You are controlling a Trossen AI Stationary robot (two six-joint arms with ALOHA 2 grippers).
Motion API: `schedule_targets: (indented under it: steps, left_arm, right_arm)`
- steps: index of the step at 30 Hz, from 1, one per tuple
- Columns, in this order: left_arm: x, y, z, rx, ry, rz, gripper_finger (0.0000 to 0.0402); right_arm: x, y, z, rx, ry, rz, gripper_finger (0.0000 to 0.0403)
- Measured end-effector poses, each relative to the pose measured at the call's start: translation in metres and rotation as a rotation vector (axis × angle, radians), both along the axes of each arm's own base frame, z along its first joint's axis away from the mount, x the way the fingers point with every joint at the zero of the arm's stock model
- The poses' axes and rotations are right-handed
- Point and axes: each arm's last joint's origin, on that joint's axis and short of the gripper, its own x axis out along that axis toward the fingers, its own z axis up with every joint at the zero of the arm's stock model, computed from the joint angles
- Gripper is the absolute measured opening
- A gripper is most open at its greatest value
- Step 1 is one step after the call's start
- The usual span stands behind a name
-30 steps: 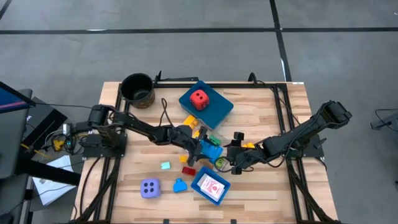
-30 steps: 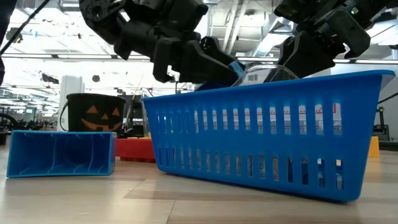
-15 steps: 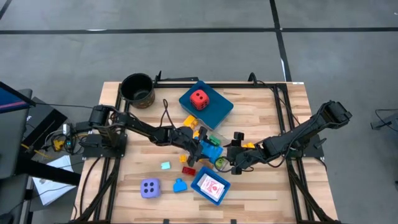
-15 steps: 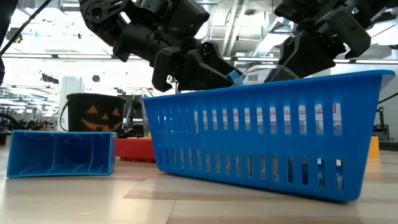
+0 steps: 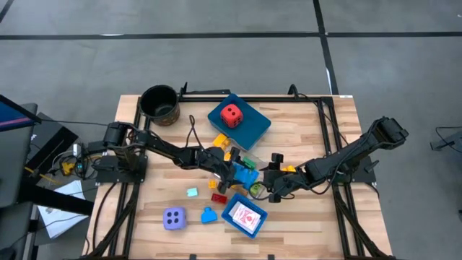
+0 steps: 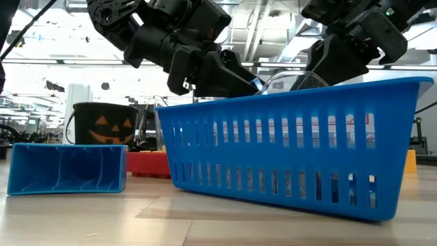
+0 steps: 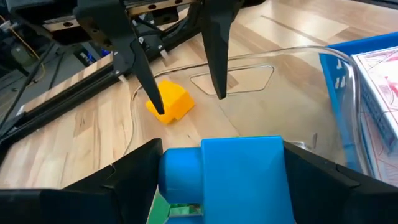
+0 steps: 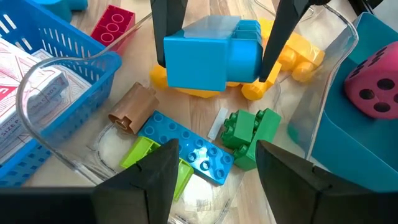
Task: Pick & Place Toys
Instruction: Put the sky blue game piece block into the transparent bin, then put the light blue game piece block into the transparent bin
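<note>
Since the left gripper (image 8: pixel 214 43) has barely shifted over the last second, its jaws stay clamped on the blue brick (image 8: pixel 211 53), held above the mid-table toy pile; the right gripper (image 5: pixel 272 182) jaws are spread, empty, nearby.

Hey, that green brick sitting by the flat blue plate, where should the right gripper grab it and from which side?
The right gripper is open just short of the green brick. The brick looks tipped, studs sideways, so pinch its flat side faces from above. Its far side looks freest; the flat blue plate lies close on one side, and the left gripper holds a big blue block just beyond.
</note>
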Motion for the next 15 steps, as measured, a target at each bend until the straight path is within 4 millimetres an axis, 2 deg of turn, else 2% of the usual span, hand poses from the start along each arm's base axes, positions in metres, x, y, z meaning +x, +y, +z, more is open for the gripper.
schedule_targets:
  steps: [10, 15]
  left_arm:
    - [-0.001, 0.001, 0.002, -0.055, 0.011, 0.068, 0.0307]
    - [-0.005, 0.002, 0.014, -0.056, 0.008, 0.095, 0.0331]
  right_arm:
    - [0.000, 0.000, 0.000, 0.000, 0.000, 0.000, 0.0205]
    - [0.000, 0.000, 0.000, 0.000, 0.001, 0.000, 0.0205]
